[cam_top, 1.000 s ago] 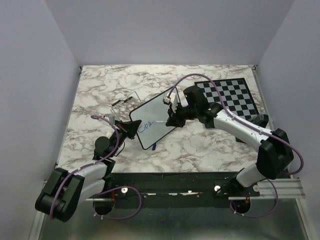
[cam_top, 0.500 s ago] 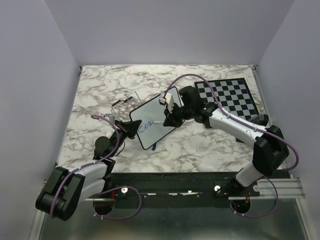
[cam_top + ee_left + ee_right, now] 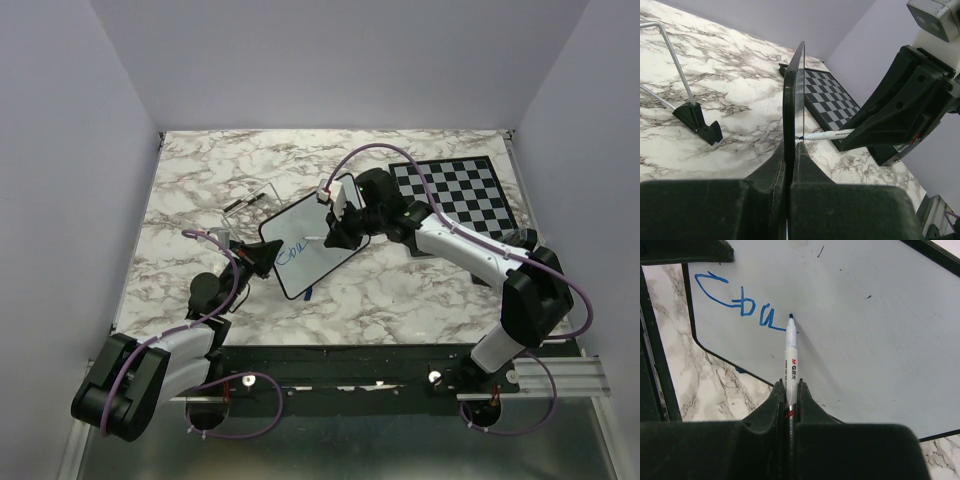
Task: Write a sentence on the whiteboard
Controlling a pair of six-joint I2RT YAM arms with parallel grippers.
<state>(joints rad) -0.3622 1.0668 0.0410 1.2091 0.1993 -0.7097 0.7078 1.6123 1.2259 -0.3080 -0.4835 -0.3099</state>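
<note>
The whiteboard (image 3: 312,232) stands tilted on the marble table, and my left gripper (image 3: 262,258) is shut on its left edge. In the left wrist view the board (image 3: 793,95) runs edge-on between that gripper's (image 3: 790,148) closed fingers. My right gripper (image 3: 789,386) is shut on a white marker (image 3: 791,352) whose blue tip touches the board face (image 3: 865,340). Blue lettering (image 3: 742,304), the sentence's first few letters, ends just left of the tip. The marker (image 3: 827,134) also shows from the side, tip on the board.
A black-and-white chessboard (image 3: 458,188) lies at the back right, under the right arm. A wire stand (image 3: 248,203) with black feet (image 3: 696,121) sits behind the board on the left. A small blue object (image 3: 306,294) lies by the board's lower corner.
My right gripper has shifted left and slightly back with the marker, and the blue lettering has grown a little. The left gripper and the board have stayed put.
</note>
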